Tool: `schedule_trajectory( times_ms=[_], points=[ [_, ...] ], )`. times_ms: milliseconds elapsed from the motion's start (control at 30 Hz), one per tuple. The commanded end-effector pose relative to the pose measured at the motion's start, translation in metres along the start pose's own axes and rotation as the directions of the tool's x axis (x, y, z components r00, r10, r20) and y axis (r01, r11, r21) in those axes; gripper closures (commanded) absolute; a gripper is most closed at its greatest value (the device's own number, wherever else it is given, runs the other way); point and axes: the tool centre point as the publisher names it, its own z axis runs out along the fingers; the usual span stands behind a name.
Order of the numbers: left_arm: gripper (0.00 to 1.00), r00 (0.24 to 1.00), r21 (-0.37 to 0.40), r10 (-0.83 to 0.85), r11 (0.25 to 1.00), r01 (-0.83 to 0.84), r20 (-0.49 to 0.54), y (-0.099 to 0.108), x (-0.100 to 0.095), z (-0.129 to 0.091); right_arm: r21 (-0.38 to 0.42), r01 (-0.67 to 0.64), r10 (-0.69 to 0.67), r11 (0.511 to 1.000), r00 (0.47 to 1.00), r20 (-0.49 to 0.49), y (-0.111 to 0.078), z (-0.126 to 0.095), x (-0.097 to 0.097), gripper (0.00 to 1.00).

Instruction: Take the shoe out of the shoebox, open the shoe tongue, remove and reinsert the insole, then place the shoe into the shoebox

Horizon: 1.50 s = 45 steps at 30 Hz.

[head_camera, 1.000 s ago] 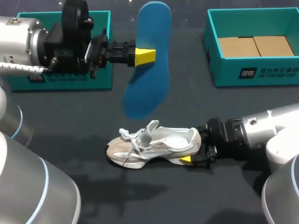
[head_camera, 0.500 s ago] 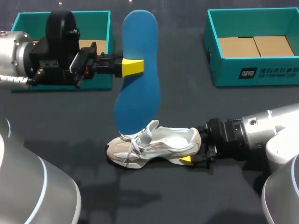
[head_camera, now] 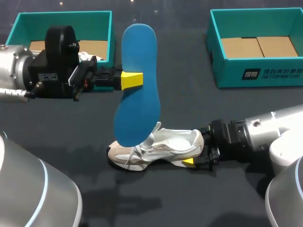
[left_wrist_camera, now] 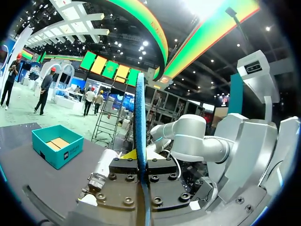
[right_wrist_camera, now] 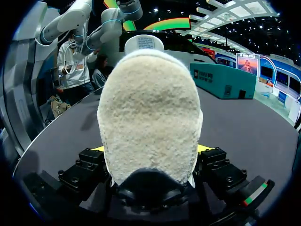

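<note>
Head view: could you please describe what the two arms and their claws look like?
The left arm and right arm are smooth silver-grey tubes with thin light-blue rings and black wrist blocks. The left claw and right claw are black with yellow tips. A pale cable runs along the left arm.

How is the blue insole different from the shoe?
The insole is blue and flat; the shoe is white and beige, bulky, with laces. The insole is up in the air, standing on end, gripped by the left pincer; the shoe rests on the table, its heel gripped by the right pincer. What they share: each is held by a pincer.
</note>
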Motion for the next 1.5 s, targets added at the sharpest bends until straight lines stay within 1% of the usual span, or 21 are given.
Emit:
schedule_trajectory(
  times_ms=[33,1000,1033,1067,1100,1133,1167,1267,1500],
  points=[
    [1.0,1.0,0.012,0.003,1.0,-0.003,0.002,0.008,0.003,-0.006,0.004,0.0,0.0,1.0,1.0,0.001,0.0,0.0,0.002,1.0],
    [1.0,1.0,0.012,0.003,1.0,-0.003,0.002,0.008,0.003,-0.006,0.011,-0.001,0.001,1.0,1.0,0.007,0.001,0.0,0.0,1.0],
    [1.0,1.0,0.012,0.003,1.0,-0.003,0.002,0.008,0.003,-0.006,0.013,0.0,0.0,1.0,1.0,0.009,0.001,0.0,0.0,0.9],
    [1.0,1.0,0.012,0.003,1.0,-0.003,0.002,0.008,0.003,-0.006,0.014,0.0,0.0,1.0,1.0,0.011,0.001,-0.001,0.0,0.71],
    [1.0,1.0,0.012,0.003,1.0,-0.003,0.002,0.008,0.003,-0.006,0.017,-0.002,0.002,1.0,1.0,0.014,0.001,-0.001,-0.001,0.47],
    [1.0,1.0,0.012,0.003,1.0,-0.003,0.002,0.008,0.003,-0.006,0.022,-0.004,0.004,1.0,1.0,0.016,0.001,-0.002,-0.001,0.09],
    [1.0,1.0,0.012,0.003,1.0,-0.003,0.002,0.008,0.003,-0.006,0.025,-0.005,0.004,1.0,1.0,0.018,0.001,-0.003,-0.001,0.0],
    [1.0,1.0,0.012,0.003,1.0,-0.003,0.002,0.008,0.003,-0.006,0.037,-0.005,0.004,0.999,1.0,0.027,0.001,-0.006,0.0,0.0],
    [1.0,1.0,0.012,0.003,1.0,-0.003,0.002,0.008,0.003,-0.006,0.113,-0.023,0.021,0.993,1.0,0.016,0.002,-0.015,0.0,0.0]
  ],
)
